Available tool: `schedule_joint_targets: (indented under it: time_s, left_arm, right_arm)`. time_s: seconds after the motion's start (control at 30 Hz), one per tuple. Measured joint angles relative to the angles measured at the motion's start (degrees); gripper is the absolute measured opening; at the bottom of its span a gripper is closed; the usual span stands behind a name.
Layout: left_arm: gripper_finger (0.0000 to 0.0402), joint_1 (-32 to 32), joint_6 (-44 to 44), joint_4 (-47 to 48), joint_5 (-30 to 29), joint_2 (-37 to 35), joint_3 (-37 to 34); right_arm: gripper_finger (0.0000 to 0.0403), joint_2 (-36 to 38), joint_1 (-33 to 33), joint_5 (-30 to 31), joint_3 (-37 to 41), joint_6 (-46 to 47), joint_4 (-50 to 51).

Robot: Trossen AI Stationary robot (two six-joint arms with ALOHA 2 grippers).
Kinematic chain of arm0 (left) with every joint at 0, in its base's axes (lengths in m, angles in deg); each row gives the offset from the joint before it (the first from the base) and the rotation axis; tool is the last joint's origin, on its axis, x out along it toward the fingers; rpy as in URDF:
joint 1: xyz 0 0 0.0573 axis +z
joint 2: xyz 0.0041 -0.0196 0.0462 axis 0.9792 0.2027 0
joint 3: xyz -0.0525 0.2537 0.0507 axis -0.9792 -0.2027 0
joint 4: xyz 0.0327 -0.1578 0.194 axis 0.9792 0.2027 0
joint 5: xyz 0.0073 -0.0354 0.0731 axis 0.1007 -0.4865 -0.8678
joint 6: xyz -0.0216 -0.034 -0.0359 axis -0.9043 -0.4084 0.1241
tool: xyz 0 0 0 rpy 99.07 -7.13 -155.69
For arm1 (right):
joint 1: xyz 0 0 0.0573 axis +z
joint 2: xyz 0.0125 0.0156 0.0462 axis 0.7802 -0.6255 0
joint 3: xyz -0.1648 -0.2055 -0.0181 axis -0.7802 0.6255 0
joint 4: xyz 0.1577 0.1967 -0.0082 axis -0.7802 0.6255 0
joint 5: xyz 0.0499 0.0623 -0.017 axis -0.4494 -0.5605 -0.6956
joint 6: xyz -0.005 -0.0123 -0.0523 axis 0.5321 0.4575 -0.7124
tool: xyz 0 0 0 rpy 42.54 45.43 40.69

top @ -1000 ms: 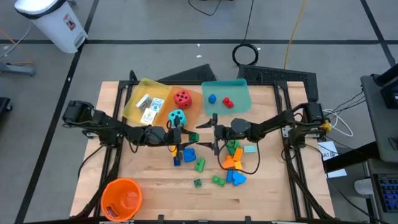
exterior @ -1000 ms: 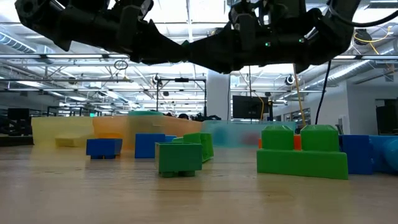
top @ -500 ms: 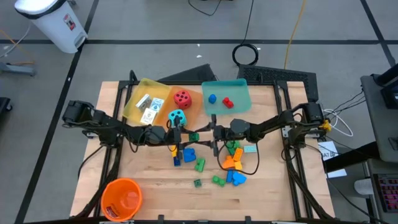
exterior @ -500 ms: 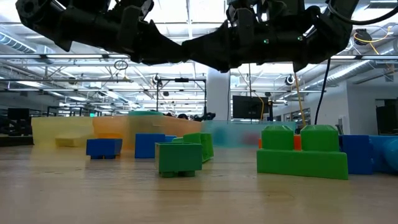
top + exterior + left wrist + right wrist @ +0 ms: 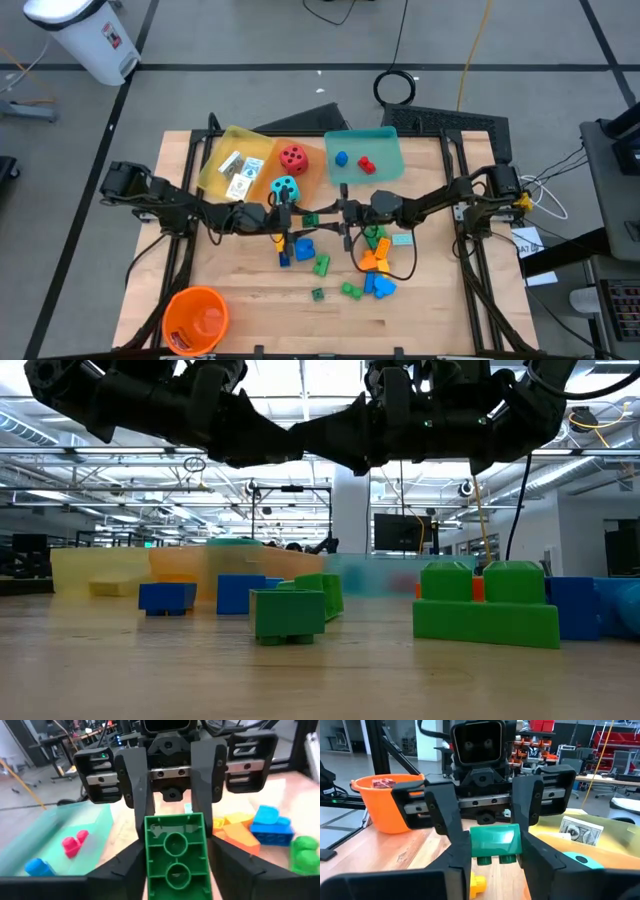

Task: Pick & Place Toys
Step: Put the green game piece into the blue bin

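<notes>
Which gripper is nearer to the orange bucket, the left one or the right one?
Left. The left gripper is up and to the right of the orange bucket; the right gripper is beyond it, farther right.

You'll see the right gripper (image 5: pixel 338 214) has closed — its fingers now clamp the green brick (image 5: pixel 175 855) the left gripper (image 5: pixel 291 218) holds.

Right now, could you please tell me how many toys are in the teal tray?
2: a blue toy left of the tray's centre, a red toy just right of it. None seem hidden.
</notes>
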Motion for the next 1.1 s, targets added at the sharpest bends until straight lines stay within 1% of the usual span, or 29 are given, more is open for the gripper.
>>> schedule_joint_targets:
  time_s: [0.17, 0.33, 0.5, 0.63, 0.7, 0.77, 0.83, 0.93, 1.1]
  left_arm:
    - [0.0247, -0.02, -4.41, -0.39, 0.01, 0.0, 0.0]
    - [0.0275, -0.04, -4.61, -0.55, 0.0, -0.02, 0.07]
    - [0.0281, -0.09, -4.61, -0.51, -0.04, -0.02, 0.07]
    - [0.0278, -0.09, -4.61, -0.39, -0.16, -0.02, 0.07]
    - [0.0279, -0.09, -4.63, -0.35, -0.18, -0.02, 0.07]
    - [0.0281, -0.07, -4.62, -0.36, -0.19, -0.02, 0.07]
    - [0.0282, -0.07, -4.58, -0.35, -0.2, -0.02, 0.07]
    - [0.028, -0.02, -4.39, -0.35, -0.23, -0.02, 0.07]
    - [0.0279, -0.04, -4.53, -0.32, -0.23, -0.02, 0.07]
  right_arm:
    - [0.0087, 0.01, -0.11, 0.15, 0.0, 1.36, -0.17]
    - [0.0087, 2.94, -0.13, 0.18, 0.0, 1.33, 2.58]
    - [0.0087, 10.03, -0.13, 0.92, 0.0, 1.46, 12.04]
    - [0.0087, 16.45, -0.07, 6.94, 0.02, 1.2, 23.18]
    - [0.0088, 19.23, -0.07, 11.18, 0.02, 1.15, 27.45]
    - [0.0089, 21.24, -0.55, 16.43, 0.04, 0.93, 30.6]
    - [0.0089, 22.74, -1.78, 20.38, 0.04, 0.28, 32.63]
    - [0.0089, 23.98, -4.83, 22.7, 0.04, -0.03, 35.22]
    - [0.0089, 24.06, -11.65, 22.59, 0.33, 1.47, 41.1]
